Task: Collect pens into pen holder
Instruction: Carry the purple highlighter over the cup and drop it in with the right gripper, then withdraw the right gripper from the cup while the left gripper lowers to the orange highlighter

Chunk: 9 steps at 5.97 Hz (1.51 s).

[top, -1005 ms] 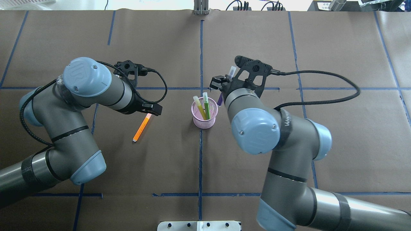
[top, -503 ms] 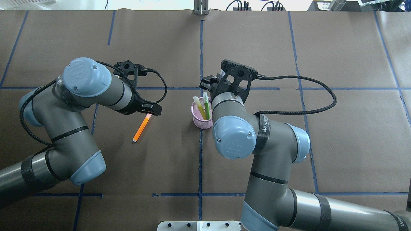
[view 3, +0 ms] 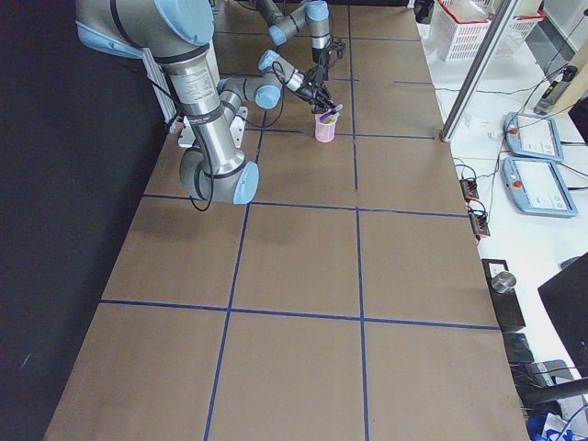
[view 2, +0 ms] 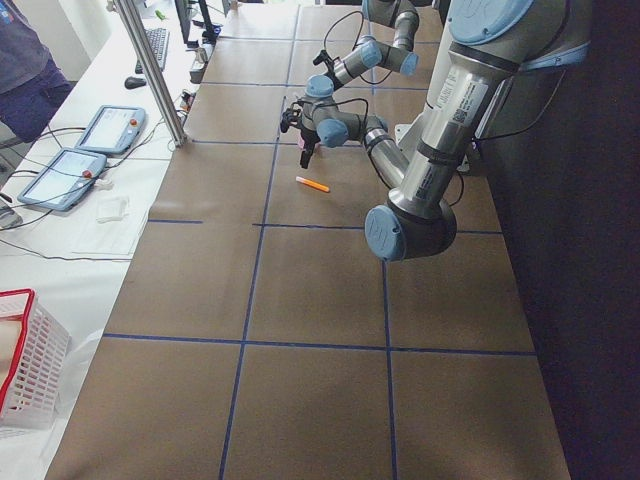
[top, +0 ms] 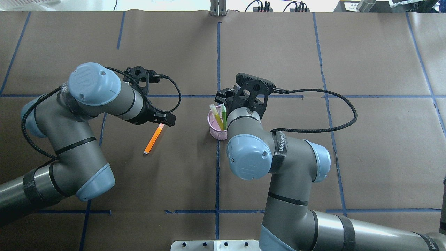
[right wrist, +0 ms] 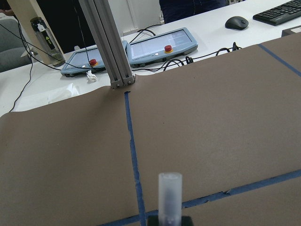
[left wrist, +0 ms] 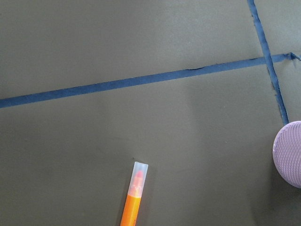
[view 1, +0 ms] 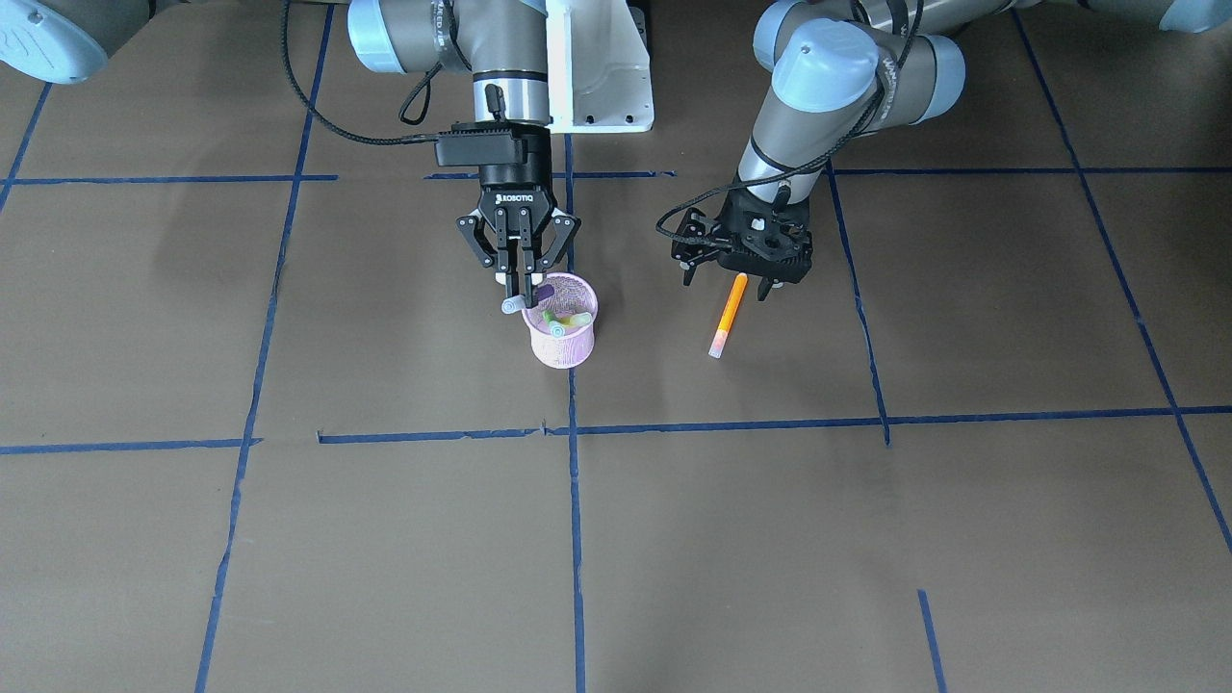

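Purple pen (view 1: 541, 290) pinched in right jaws, tilted over pink mesh pen holder (view 1: 563, 348) at upper centre.
Left jaws gape above orange pen (view 1: 727, 313) — flat on bench (view 1: 770, 529).

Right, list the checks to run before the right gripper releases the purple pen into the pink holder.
1. Grip: right gripper shut on purple pen: ok.
2. Lower end of the pen inside the rim of the pen holder: cannot tell; the cap pokes out past the rim.
3. The pen holder upright: ok.
4. Room beside yellow pen and green pen: ok.
5. Other arm: left gripper apart from the holder, open over orange pen: ok.
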Each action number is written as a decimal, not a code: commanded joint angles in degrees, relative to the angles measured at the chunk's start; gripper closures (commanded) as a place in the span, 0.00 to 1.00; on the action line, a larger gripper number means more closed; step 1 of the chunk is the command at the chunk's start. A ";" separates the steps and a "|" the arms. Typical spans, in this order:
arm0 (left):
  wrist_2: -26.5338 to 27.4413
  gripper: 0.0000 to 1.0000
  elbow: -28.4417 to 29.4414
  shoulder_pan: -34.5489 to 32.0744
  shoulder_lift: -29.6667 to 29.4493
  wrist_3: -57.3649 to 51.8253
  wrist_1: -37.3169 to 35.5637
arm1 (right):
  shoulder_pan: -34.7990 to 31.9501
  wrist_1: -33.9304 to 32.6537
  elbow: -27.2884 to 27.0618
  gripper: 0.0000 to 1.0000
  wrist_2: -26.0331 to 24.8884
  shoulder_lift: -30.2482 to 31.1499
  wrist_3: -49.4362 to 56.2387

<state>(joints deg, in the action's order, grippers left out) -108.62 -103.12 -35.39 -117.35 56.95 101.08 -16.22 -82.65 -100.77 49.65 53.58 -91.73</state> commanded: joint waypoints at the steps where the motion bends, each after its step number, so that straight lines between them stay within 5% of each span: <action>1: -0.01 0.00 0.11 0.05 -0.07 0.00 0.00 | -0.56 -0.06 -0.12 0.00 0.00 -0.49 0.14; 3: 0.16 0.00 1.16 0.23 -0.24 0.00 0.00 | -5.19 -0.32 -0.82 0.00 11.53 -0.50 2.76; 7: 0.07 0.13 9.33 1.11 -3.41 -0.44 0.70 | -23.20 -9.80 -5.92 0.00 47.57 -0.32 20.51; 9: 0.07 0.15 11.35 1.63 -3.49 -1.41 0.88 | -24.47 -9.90 -6.10 0.00 49.66 0.29 21.68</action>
<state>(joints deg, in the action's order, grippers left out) -108.54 -92.85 -34.05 -120.77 55.84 101.82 -40.02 -92.37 -106.76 98.15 53.65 -70.72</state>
